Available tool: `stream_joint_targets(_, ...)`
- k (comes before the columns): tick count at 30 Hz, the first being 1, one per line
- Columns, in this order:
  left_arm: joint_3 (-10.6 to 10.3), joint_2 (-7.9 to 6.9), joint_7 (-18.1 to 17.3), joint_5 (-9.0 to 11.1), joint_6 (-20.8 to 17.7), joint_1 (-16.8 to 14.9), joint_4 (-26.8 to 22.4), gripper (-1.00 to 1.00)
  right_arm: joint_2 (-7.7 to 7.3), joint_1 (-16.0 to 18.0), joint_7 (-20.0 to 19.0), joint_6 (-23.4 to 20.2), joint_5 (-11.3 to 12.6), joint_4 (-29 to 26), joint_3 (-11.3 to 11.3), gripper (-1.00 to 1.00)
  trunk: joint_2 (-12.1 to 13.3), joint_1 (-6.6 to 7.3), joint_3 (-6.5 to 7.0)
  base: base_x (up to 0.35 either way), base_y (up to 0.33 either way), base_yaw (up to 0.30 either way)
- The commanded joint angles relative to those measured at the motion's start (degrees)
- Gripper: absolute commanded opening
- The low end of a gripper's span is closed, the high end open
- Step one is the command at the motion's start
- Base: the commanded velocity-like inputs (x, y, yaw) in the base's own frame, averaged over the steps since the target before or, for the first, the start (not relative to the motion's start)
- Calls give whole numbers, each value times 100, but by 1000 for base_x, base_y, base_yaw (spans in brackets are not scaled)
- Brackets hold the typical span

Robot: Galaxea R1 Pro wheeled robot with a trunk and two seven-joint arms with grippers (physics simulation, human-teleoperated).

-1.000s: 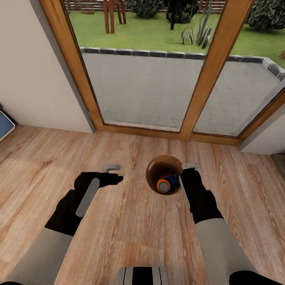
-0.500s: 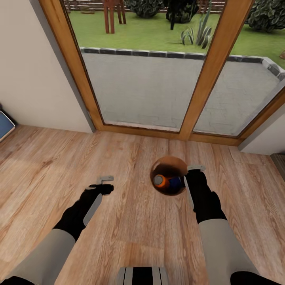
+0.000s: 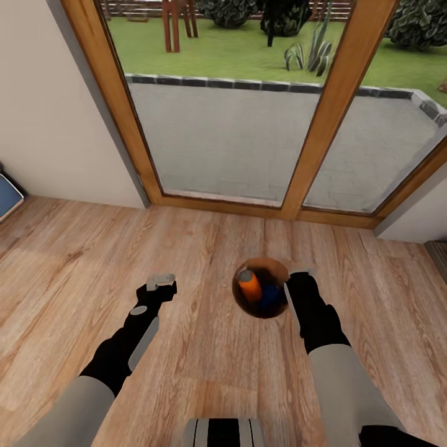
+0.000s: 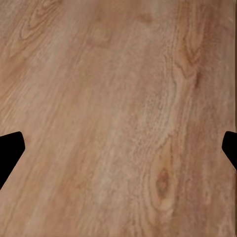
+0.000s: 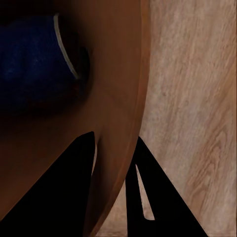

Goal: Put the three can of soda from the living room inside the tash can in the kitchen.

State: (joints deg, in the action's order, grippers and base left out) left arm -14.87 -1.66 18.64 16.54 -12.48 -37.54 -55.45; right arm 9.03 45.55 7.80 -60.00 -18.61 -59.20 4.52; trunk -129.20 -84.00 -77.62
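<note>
While right fingers [image 3: 297, 277] pinch the trash can's [image 3: 241, 298] rim | orange can [image 3: 249, 286] and blue can [image 3: 270, 297] inside | left fingers [image 3: 160, 280] spread, well apart.

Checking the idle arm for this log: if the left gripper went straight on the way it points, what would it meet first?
Most likely the bare plank floor: the left wrist view looks along the open left gripper at floorboards alone, though how far off is unclear.
</note>
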Motion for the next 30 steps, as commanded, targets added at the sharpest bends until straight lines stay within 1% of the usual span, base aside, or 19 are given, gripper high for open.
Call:
stream_joint_targets(1, -2, 0, 0, -1, 29, 13, -11, 100, -2, 6, -22, 0, 113, 12, -2, -100, 0, 1, 1, 0, 0, 0)
stream_joint_targets(6, -6, 0, -6, -1, 246, 185, -49, 100, -29, 19, -24, 0, 423, 378, 9, -100, 0, 1, 1, 0, 0, 0)
stream_joint_targets(11, -7, 5, -16, -1, 274, 227, -53, 100, -37, 23, -25, 0, 542, 575, 15, -100, 0, 1, 1, 0, 0, 0)
stream_joint_targets(15, -7, 7, -18, -1, 279, 235, -54, 100, -42, 24, -25, 0, 572, 628, 20, -100, 0, 1, 1, 0, 0, 0)
stream_joint_targets(30, -15, 8, -22, -1, 281, 239, -63, 100, -51, 23, -25, 0, 587, 655, 23, -100, -602, -329, -268, 0, 0, 0)
